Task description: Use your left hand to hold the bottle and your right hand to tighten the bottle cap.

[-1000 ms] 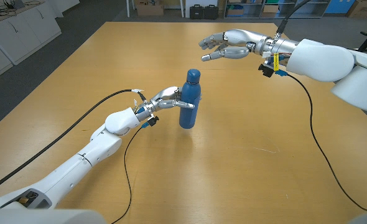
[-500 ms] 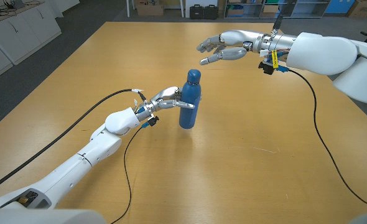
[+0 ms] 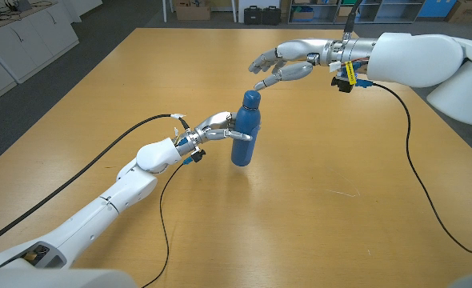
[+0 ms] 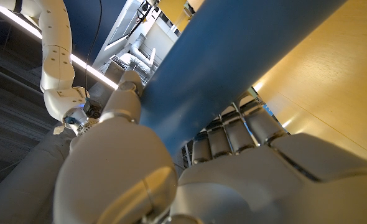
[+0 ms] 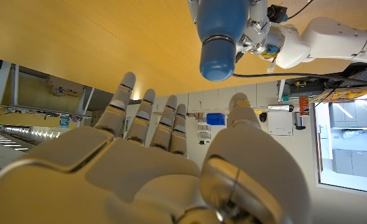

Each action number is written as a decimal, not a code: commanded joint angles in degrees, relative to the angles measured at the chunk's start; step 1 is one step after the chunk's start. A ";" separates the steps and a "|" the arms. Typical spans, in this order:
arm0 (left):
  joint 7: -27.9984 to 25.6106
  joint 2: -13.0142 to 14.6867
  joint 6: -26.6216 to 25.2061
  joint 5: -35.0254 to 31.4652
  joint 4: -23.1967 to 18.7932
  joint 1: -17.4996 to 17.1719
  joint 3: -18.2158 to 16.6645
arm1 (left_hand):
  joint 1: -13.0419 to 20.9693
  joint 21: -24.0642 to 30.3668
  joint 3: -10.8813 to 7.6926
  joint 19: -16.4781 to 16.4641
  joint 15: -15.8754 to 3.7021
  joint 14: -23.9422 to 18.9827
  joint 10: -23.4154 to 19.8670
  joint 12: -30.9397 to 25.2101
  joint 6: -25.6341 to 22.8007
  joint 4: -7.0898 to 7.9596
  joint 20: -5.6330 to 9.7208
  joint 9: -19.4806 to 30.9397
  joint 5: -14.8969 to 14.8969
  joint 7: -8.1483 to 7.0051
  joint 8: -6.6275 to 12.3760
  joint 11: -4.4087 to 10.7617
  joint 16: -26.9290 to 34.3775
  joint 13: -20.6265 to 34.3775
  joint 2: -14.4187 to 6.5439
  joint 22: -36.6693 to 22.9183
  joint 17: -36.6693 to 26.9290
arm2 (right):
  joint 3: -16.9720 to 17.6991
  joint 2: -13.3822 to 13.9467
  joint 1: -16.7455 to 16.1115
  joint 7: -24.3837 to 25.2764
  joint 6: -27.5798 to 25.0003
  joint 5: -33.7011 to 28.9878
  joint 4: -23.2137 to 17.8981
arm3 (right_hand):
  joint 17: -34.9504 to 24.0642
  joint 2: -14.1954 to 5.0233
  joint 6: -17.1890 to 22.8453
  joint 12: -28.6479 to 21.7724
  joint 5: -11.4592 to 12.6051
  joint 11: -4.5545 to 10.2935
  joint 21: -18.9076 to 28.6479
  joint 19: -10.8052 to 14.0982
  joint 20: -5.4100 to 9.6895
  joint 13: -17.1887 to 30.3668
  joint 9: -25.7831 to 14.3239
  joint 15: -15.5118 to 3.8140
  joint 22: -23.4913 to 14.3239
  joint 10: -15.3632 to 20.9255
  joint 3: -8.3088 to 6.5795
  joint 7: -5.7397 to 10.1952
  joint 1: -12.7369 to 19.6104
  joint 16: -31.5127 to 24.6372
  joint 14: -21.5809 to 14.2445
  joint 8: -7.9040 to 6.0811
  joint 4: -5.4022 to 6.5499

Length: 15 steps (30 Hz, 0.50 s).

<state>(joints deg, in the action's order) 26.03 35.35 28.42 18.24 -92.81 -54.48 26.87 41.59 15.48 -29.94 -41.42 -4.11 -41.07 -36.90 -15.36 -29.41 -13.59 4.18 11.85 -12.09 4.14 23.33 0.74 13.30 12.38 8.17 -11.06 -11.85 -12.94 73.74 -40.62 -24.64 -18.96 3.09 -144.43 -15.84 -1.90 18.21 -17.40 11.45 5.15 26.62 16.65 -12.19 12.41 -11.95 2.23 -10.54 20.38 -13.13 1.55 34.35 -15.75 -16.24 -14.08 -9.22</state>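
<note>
A blue bottle (image 3: 245, 132) stands upright near the middle of the wooden table (image 3: 316, 200), its round blue cap (image 3: 251, 98) on top. My left hand (image 3: 213, 130) grips the bottle's body from its left side; in the left wrist view its fingers (image 4: 118, 112) wrap the blue bottle (image 4: 233, 56). My right hand (image 3: 288, 62) hovers open beyond and to the right of the cap, fingers spread, a short gap from it. In the right wrist view the right hand (image 5: 152, 162) reaches toward the cap (image 5: 218, 53) without touching.
Black cables trail over the table from both wrists (image 3: 404, 152). Cabinets (image 3: 20, 36) stand at the far left, and boxes and cases (image 3: 264, 12) sit on the floor past the table's far edge.
My right hand has moved left and slightly nearer, closing toward the bottle cap. The left hand and the bottle have stayed put.
</note>
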 commanded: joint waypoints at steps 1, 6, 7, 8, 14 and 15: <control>-0.82 0.28 -0.26 -0.34 -0.72 -0.17 -0.41 | 8.49 0.37 -4.06 -0.67 -8.98 -0.83 -5.63 -0.05 -8.48 3.96 5.20 0.14 -0.29 -8.01 0.28 4.86 -0.02 0.34 -10.04 -0.18 -0.31 | -1.25 -0.47 2.23 -3.55 -1.03 -1.94 -1.02 | -0.12 0.14 0.82 -0.56 0.45 0.28 -0.28 0.92 -0.09 0.17 -0.27 -0.48 -0.17 1.14 -0.48 0.99 1.11 -0.28 -0.74 -0.48 -0.04; -1.15 0.55 -0.33 -0.36 -1.24 -0.24 -0.74 | 8.50 0.40 -4.07 -0.72 -9.02 -0.86 -5.63 -0.02 -8.55 3.95 5.26 0.14 -0.30 -8.02 0.29 4.90 -0.04 0.34 -10.06 -0.18 -0.32 | -1.33 -0.68 1.93 -3.67 -0.86 -2.80 -1.10 | -0.06 0.17 1.26 -0.69 0.62 1.03 -0.33 1.29 -0.09 0.24 -0.30 -0.88 -0.18 1.53 -0.72 1.60 1.81 -0.34 -1.13 -0.59 -0.18; -1.17 0.59 -0.33 -0.38 -1.32 -0.24 -0.77 | 8.49 0.39 -4.07 -0.69 -9.02 -0.88 -5.62 -0.02 -8.55 3.95 5.26 0.14 -0.30 -7.97 0.29 4.86 -0.03 0.35 -10.07 -0.19 -0.32 | -1.39 -0.71 1.94 -3.72 -0.89 -3.04 -1.17 | -0.06 0.20 1.38 -0.70 0.64 1.17 -0.33 1.37 -0.08 0.23 -0.31 -0.90 -0.18 1.59 -0.74 1.80 1.89 -0.33 -1.14 -0.62 -0.19; -1.14 0.65 -0.32 -0.36 -1.42 -0.22 -0.78 | 8.49 0.41 -4.07 -0.73 -9.02 -0.89 -5.62 0.00 -8.54 3.96 5.27 0.14 -0.30 -8.02 0.28 4.85 -0.04 0.36 -10.07 -0.19 -0.32 | -1.54 -0.72 2.04 -3.89 -0.99 -3.35 -1.30 | -0.07 0.16 1.53 -0.76 0.69 1.43 -0.34 1.51 -0.08 0.21 -0.32 -1.05 -0.18 1.82 -0.79 2.11 1.99 -0.42 -1.39 -0.66 -0.14; -1.16 0.82 -0.46 -0.44 -1.83 -0.27 -0.73 | 8.42 0.43 -4.07 -0.76 -8.98 -0.98 -5.62 0.04 -8.60 4.01 5.27 0.15 -0.30 -8.02 0.27 4.87 -0.04 0.38 -10.13 -0.20 -0.34 | -2.56 -1.14 3.02 -5.37 -1.87 -4.76 -1.96 | -0.08 0.28 2.15 -0.77 0.76 1.82 -0.39 1.77 -0.10 0.20 -0.34 -1.19 -0.18 1.99 -0.83 3.08 2.22 -0.47 -1.67 -0.85 -0.09; -1.16 0.85 -0.47 -0.44 -1.88 -0.30 -0.72 | 8.39 0.44 -4.06 -0.76 -8.96 -0.99 -5.64 0.05 -8.57 4.02 5.28 0.15 -0.30 -8.02 0.25 4.85 -0.06 0.39 -10.12 -0.20 -0.34 | -2.73 -1.27 3.16 -5.54 -2.03 -5.00 -2.07 | -0.08 0.29 2.17 -0.77 0.77 1.92 -0.41 1.81 -0.10 0.19 -0.34 -1.21 -0.18 2.02 -0.85 3.12 2.27 -0.41 -1.53 -0.84 -0.08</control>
<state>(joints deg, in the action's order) 25.16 35.84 28.18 17.94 -93.95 -54.62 26.36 41.59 15.70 -29.92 -41.42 -4.09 -41.46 -37.29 -15.30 -29.41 -13.58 4.19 11.85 -11.92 4.14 23.29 0.72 13.29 12.67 8.17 -11.06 -11.85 -14.30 73.15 -38.76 -28.22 -19.94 0.20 -145.52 -15.84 -1.58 20.21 -17.64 11.87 6.64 26.17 17.97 -12.28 12.41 -12.14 1.12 -10.54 22.17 -13.48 4.17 35.87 -15.75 -17.35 -14.63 -9.21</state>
